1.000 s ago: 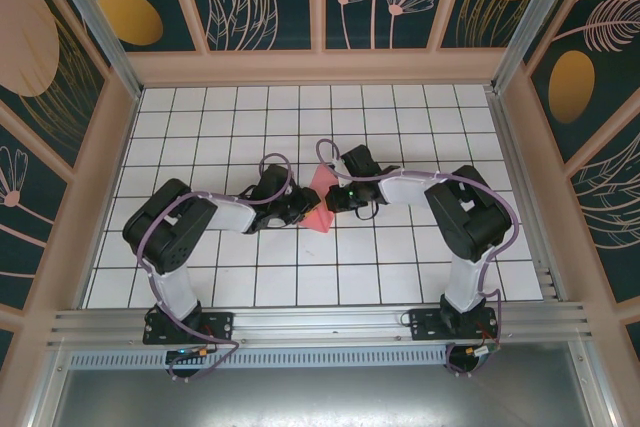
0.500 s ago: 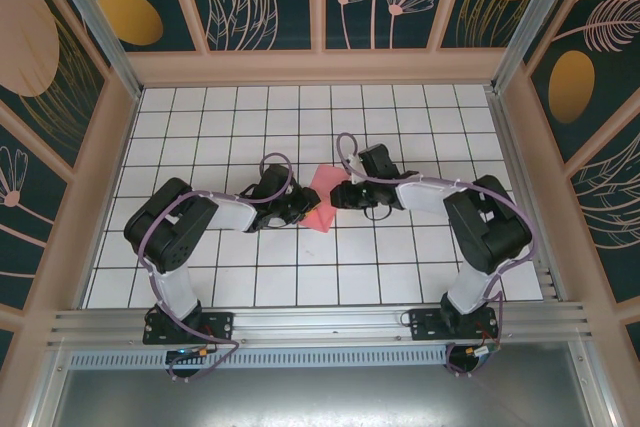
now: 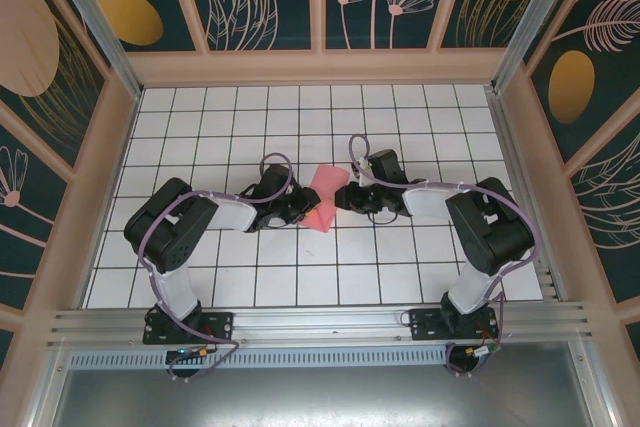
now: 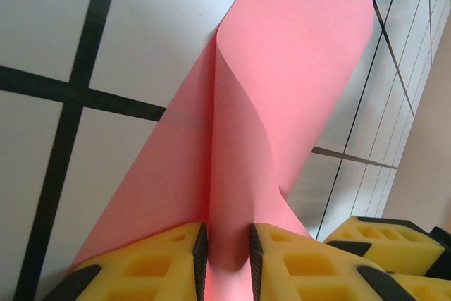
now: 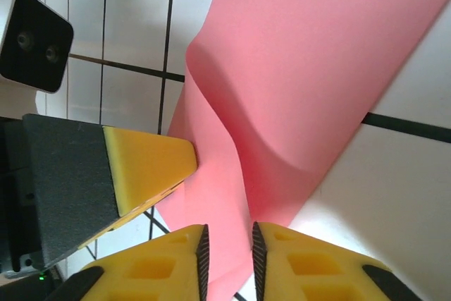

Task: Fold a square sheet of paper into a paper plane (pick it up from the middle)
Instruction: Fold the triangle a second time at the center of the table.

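Salmon-pink square sheet of paper (image 3: 323,197), curled, pinched by left gripper (image 4: 225,236)

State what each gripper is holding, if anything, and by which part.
Only one holds the square sheet of paper: the left gripper pinches a raised fold on its left side, the right gripper holds nothing.

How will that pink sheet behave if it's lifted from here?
Probably floppy: the square sheet of paper curls and buckles between the left tool and right tool. Likely very light, being so thin, and apt to crease where pinched.
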`<action>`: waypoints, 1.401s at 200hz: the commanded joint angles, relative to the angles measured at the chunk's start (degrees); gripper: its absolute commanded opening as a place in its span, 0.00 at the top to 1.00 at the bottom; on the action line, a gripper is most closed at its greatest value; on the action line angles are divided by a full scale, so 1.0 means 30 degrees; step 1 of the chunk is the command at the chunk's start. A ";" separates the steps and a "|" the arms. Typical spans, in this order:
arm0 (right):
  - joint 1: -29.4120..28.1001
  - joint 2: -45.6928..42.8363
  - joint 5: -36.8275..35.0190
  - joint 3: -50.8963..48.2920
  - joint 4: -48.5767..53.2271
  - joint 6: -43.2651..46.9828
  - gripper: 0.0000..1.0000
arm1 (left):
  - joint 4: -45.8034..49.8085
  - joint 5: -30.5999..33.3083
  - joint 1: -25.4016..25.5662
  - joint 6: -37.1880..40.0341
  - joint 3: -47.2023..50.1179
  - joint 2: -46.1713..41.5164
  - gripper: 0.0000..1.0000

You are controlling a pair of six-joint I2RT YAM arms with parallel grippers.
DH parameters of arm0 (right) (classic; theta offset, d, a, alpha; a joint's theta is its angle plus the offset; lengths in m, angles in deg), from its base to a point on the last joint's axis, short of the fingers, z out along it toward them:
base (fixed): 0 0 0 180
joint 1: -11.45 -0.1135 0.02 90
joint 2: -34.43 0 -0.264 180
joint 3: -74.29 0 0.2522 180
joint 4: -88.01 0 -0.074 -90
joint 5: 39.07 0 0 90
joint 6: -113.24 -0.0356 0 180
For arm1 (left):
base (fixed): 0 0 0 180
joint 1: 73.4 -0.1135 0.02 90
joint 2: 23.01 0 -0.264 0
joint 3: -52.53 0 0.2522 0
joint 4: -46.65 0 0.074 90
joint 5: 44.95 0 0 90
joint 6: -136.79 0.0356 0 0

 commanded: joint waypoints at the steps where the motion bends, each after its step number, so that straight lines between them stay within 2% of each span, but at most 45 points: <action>1: -0.0004 -0.0202 0.0536 -0.0134 -0.1052 -0.0472 0.76 | 0.0838 0.0322 0.0016 0.0322 -0.0101 0.0279 0.75; 198: 0.0011 0.0951 0.1429 -0.0827 -0.2721 -0.2026 0.70 | 0.0429 0.0263 0.0023 0.0135 0.0039 0.0196 0.75; 243: 0.0040 0.0855 0.1617 -0.1032 -0.2888 -0.2026 0.73 | 0.0440 0.0241 0.0016 0.0132 0.0045 0.0192 0.75; 280: 0.0040 0.0909 0.1389 -0.0905 -0.2955 -0.2114 0.83 | 0.0471 0.0212 0.0017 0.0167 0.0031 0.0168 0.75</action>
